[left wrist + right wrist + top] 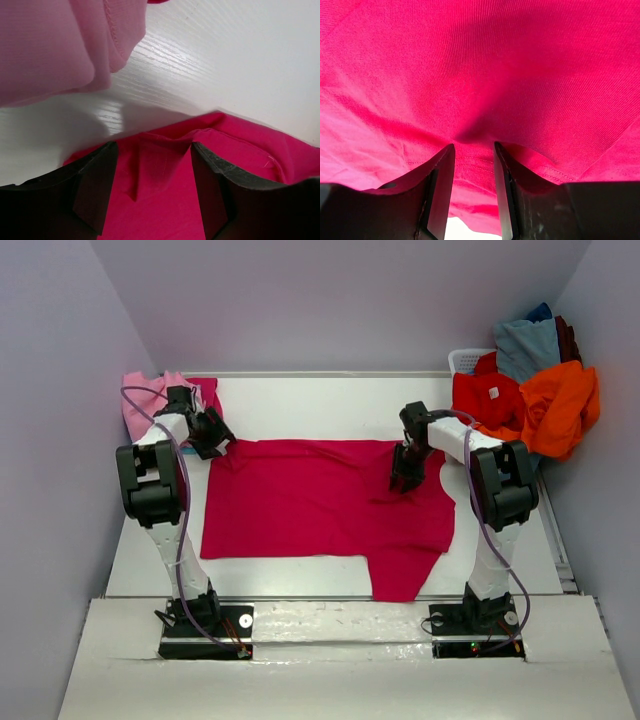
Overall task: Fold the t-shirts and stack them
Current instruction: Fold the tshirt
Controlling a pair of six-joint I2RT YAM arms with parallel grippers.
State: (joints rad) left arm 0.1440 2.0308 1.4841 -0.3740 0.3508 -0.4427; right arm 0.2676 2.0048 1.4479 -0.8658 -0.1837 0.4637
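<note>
Your crimson-magenta t-shirt (300,505) lies spread flat in the middle of the table (300,405), its long axis running left to right. One sleeve (400,578) points toward the near edge at the right end, so the hem end lies to your left. Your right gripper (405,480) stands on the shirt's far right part, its fingers parted over the cloth. Your left gripper (220,443) sits at the far left corner, fingers (95,195) set wide with a fold between them, and you cannot tell whether it grips.
</note>
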